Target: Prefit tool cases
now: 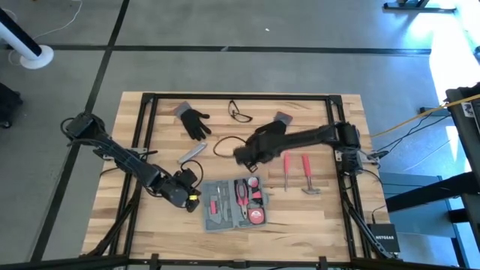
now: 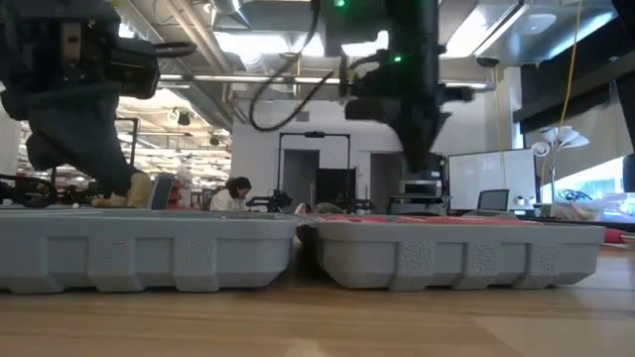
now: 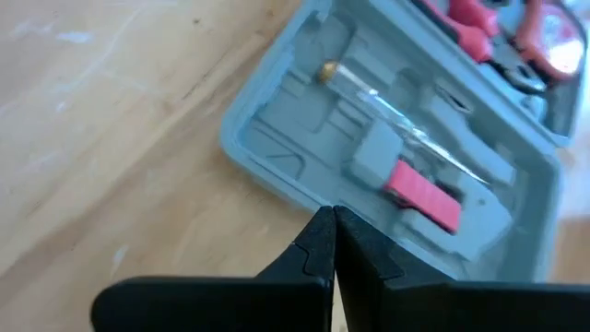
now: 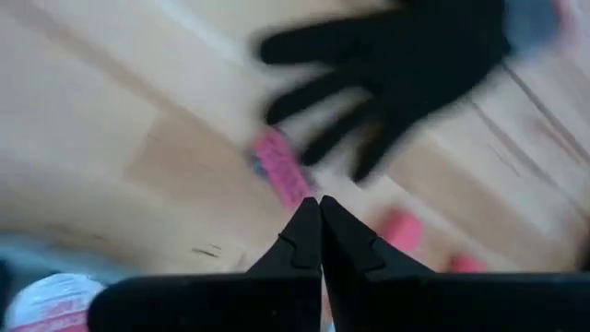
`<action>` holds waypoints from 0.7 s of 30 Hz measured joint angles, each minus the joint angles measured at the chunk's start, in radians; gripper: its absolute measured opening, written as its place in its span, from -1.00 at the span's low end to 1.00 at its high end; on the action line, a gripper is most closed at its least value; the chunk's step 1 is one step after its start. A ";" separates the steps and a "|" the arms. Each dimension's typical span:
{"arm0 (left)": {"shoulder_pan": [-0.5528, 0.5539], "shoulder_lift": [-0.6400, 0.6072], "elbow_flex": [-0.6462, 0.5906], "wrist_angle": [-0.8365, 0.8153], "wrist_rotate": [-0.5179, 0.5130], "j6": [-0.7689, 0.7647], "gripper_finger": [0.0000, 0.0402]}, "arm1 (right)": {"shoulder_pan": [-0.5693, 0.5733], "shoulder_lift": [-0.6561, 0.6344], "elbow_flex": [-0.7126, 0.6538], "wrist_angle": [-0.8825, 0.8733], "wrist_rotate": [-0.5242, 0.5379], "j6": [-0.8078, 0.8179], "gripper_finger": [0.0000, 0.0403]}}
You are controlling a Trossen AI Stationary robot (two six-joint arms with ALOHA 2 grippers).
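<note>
The blue-grey tool case (image 1: 214,211) lies open on the wooden table near its front edge, both halves up, with pliers, a tape measure and small tools in its recesses. The low view shows its two halves side by side (image 2: 149,248). My left gripper (image 1: 192,195) is shut and empty, slanting down over the case's left rim (image 3: 277,175). My right gripper (image 1: 241,156) hangs shut and empty above the table, between the case and a black glove (image 4: 406,65).
A second black glove (image 1: 196,121), safety glasses (image 1: 240,111) and a slim grey bar (image 1: 193,154) lie toward the far side. A red-handled screwdriver (image 1: 285,169) and a hammer (image 1: 307,175) lie to the right of the case. A black cable loop (image 1: 222,145) hangs from my right arm.
</note>
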 joint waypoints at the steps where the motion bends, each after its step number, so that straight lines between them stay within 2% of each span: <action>1: -0.005 -0.006 0.000 -0.001 -0.001 0.000 -1.00 | -0.023 -0.016 -0.016 0.052 -0.041 -0.087 -1.00; 6: -0.031 -0.021 0.000 -0.009 -0.028 -0.018 -1.00 | -0.114 -0.039 -0.108 0.190 -0.183 -0.271 -1.00; 13: -0.071 -0.021 0.000 -0.040 -0.083 -0.115 -1.00 | -0.116 -0.064 -0.151 0.166 -0.178 -0.512 -0.99; 17: -0.075 -0.020 0.000 -0.080 -0.085 -0.163 -1.00 | -0.117 -0.109 -0.252 0.269 -0.235 -0.528 -0.96; 21: -0.075 -0.020 0.000 -0.086 -0.086 -0.207 -1.00 | -0.134 -0.150 -0.339 0.402 -0.307 -0.479 -0.80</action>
